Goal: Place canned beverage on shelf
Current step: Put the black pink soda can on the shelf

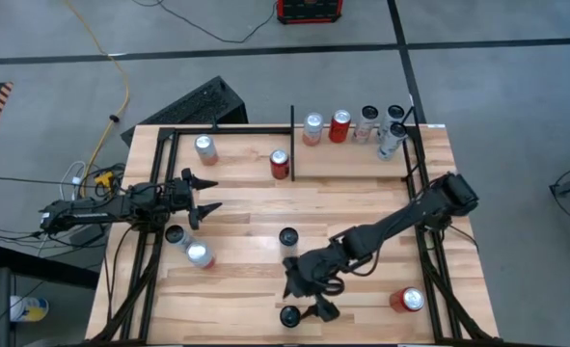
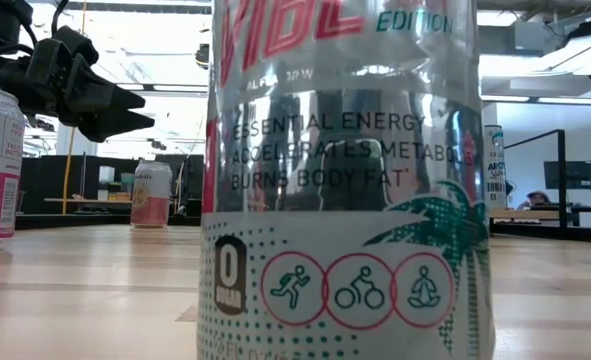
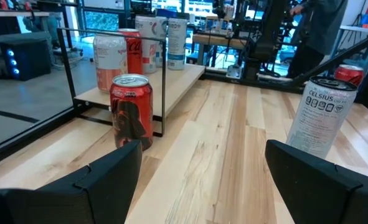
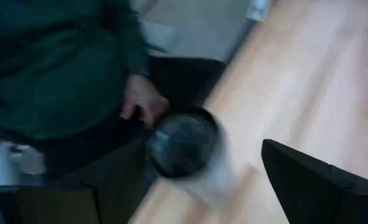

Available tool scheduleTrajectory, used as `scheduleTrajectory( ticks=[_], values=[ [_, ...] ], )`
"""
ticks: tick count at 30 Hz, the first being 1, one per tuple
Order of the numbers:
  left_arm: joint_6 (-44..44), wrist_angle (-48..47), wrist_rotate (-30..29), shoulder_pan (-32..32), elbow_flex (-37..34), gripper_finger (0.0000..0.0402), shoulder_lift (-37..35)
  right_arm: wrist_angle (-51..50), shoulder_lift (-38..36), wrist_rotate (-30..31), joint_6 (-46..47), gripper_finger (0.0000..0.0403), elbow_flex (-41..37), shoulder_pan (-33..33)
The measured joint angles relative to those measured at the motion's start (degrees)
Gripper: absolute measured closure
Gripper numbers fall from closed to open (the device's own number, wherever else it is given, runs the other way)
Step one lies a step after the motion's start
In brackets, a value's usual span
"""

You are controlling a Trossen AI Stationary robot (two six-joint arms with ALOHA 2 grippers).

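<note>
A silver can with a dark top (image 1: 291,315) stands at the table's near edge and fills the low view (image 2: 340,180). My right gripper (image 1: 309,301) hovers open just above and beside it, slanting down toward the near edge. In the blurred right wrist view the can (image 4: 184,146) shows ahead, between the two fingers, and nothing touches it. The shelf (image 1: 352,159) lies at the far right behind a black divider bar (image 1: 292,140) and bears several upright cans. My left gripper (image 1: 205,194) waits open and level at the table's left.
Loose cans stand on the table: a red one (image 1: 280,164), a silver one (image 1: 205,147), two at the left (image 1: 188,246), one at mid-table (image 1: 287,238). A red can (image 1: 408,300) stands near the right rail. A person's hand (image 4: 143,99) shows beyond the near edge.
</note>
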Motion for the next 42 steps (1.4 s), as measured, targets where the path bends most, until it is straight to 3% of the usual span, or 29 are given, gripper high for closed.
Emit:
scheduleTrajectory(
  ticks=[5, 11, 33, 42],
  values=[
    [0.0, 0.0, 0.0, 0.0, 0.0, 0.0074, 0.0, 4.1, 1.3, -3.9, 0.0, 0.0061, 0.0, 0.0],
    [0.0, 0.0, 0.0, 0.0, 0.0, 0.0074, 0.0, 2.7, 1.3, 1.5, -3.7, 0.0069, 0.0, 0.5],
    [0.0, 0.0, 0.0, 0.0, 0.0, 0.0074, 0.0, 2.5, 2.2, 7.0, -7.9, 0.007, 0.1, 4.2],
    [0.0, 0.0, 0.0, 0.0, 0.0, 0.0074, 0.0, 2.3, 2.2, 12.3, -7.1, 0.007, 0.0, 6.1]
  ],
)
